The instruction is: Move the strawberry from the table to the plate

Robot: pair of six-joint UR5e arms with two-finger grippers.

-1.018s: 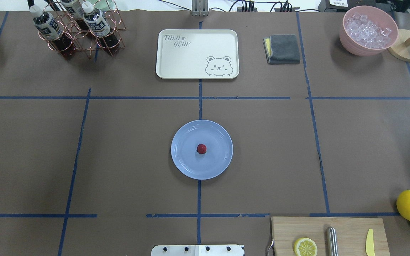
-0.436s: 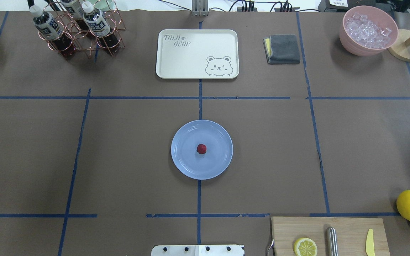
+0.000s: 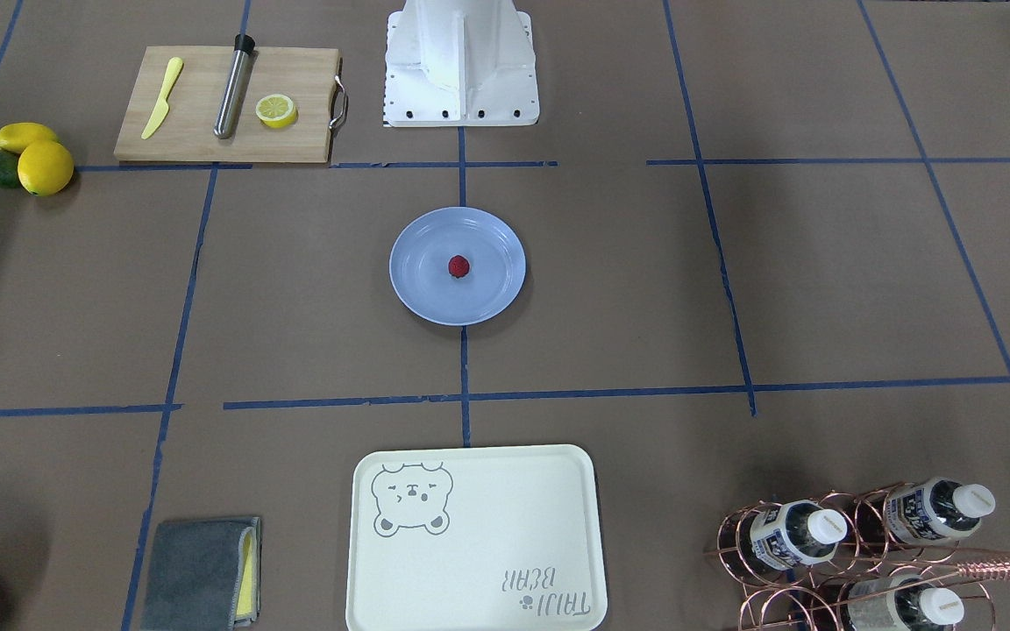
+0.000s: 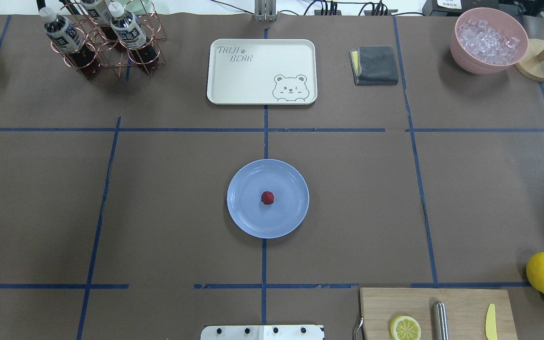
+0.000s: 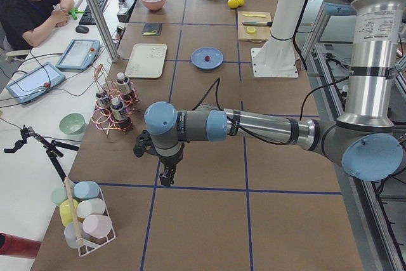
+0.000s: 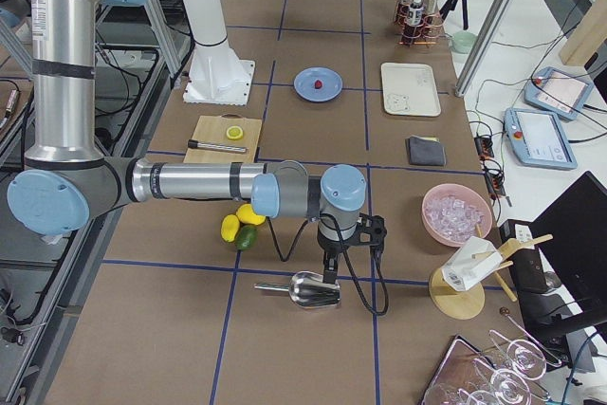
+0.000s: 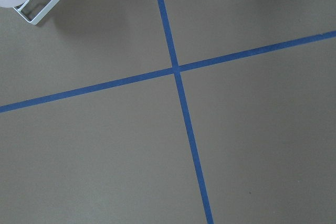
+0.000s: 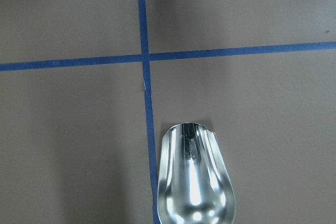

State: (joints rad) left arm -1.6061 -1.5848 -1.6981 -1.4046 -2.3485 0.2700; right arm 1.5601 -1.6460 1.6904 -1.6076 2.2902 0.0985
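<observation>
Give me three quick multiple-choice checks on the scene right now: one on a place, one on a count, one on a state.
1. Where is the strawberry?
A) on the cream tray
B) in the middle of the plate
C) beside the grey cloth

2. How many bottles are in view?
A) one
B) three
C) five

3. The lemon on the cutting board is:
A) whole
B) peeled
C) cut in half, cut face up

Answers:
1 B: the strawberry sits at the plate's centre in both table views.
2 B: three white caps show in the front-facing view.
3 C: its segments show from overhead.
</observation>
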